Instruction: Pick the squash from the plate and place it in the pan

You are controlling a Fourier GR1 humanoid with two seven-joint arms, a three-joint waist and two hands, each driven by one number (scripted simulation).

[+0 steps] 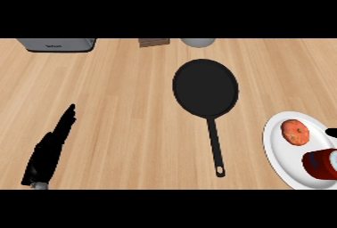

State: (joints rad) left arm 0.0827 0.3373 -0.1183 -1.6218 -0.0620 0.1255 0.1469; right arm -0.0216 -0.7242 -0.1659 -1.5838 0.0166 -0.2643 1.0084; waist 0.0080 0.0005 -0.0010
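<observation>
Squash [295, 132] sits on the white plate [280, 156] at the near right, beside a red can [319, 164], well apart from the black pan [205, 87] mid-counter. Left hand [47, 151] rests near left, fingers straight and released. Right hand just shows at the far right edge.

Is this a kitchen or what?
Most likely a kitchen: a black frying pan lies on a wooden counter, a white plate holds food, and a grey appliance, perhaps a toaster, sits at the back.
</observation>
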